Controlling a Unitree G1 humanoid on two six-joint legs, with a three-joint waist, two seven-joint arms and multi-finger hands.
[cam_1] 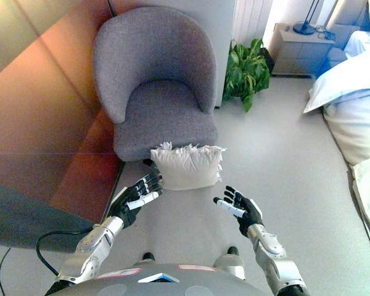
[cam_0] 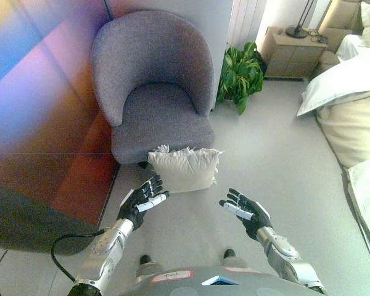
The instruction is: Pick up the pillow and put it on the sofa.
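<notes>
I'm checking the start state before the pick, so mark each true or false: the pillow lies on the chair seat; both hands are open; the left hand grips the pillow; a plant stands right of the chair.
1. The pillow lies on the chair seat: false, it stands on the floor against the chair's front.
2. Both hands are open: true.
3. The left hand grips the pillow: false, it hovers beside it; the right hand also holds nothing.
4. A plant stands right of the chair: true.

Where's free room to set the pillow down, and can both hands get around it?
The grey chair's seat is bare, bordered by its curved back. Open floor lies between chair, plant and bed. The pillow stands against the chair's front; left hand and right hand flank it, open.
</notes>
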